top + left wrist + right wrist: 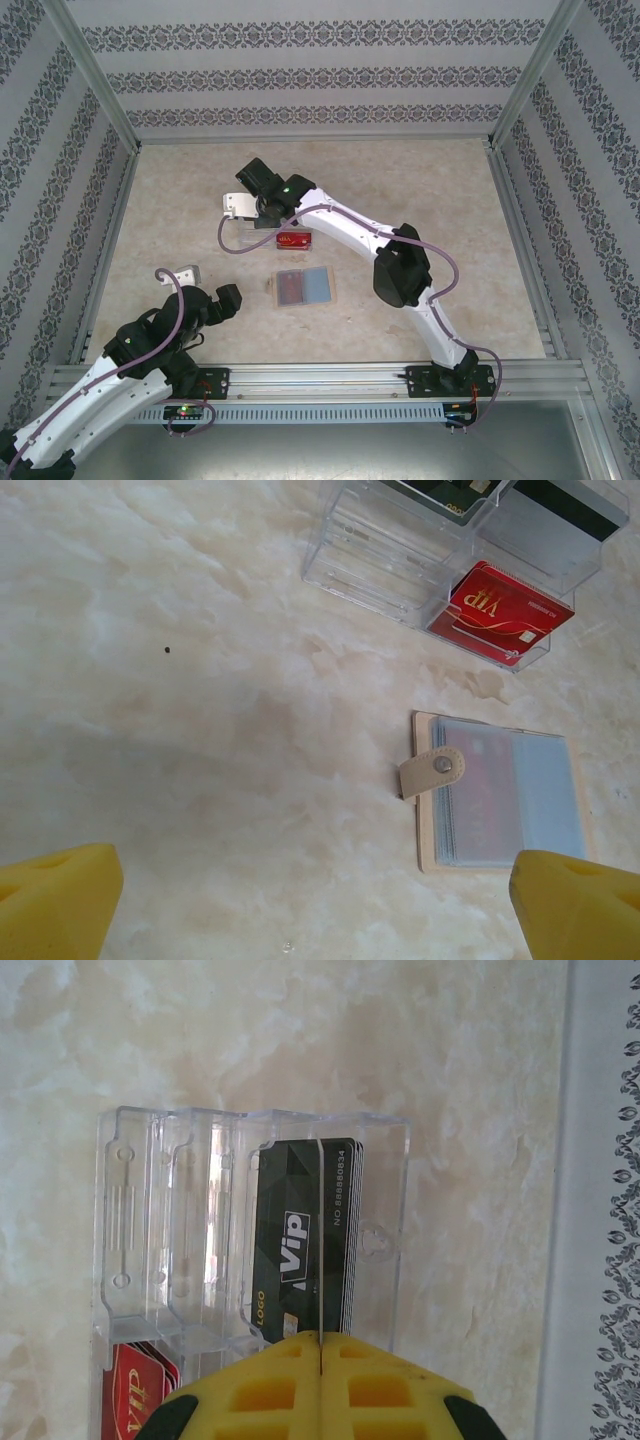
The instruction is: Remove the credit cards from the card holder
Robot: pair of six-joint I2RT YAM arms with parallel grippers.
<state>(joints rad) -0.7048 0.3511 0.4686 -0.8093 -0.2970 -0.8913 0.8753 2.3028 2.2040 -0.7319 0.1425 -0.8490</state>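
so the card holder is lying flat and open around the middle of the table, a bit closer to the near edge than the far one, tan border showing round the clear sleeves and its little strap with the snap flopped over the left side. the credit cards are tucked in those sleeves, one looks reddish and the one next to it blue-grey, none of them out on the table. the left gripper hangs over bare table toward the near left corner, yellow fingers spread as wide as they go, nothing between them, and it's well apart from the holder. just past the holder toward the far edge there's a clear plastic tray with a red VIP card in the end compartment nearest the holder. the right gripper is over that tray, fingertips pressed together right at the end of a black VIP card that sits in another compartment. honestly can't tell if it's nipping a card edge or just touching it, the seam between the fingers lines up with a thin line down the card
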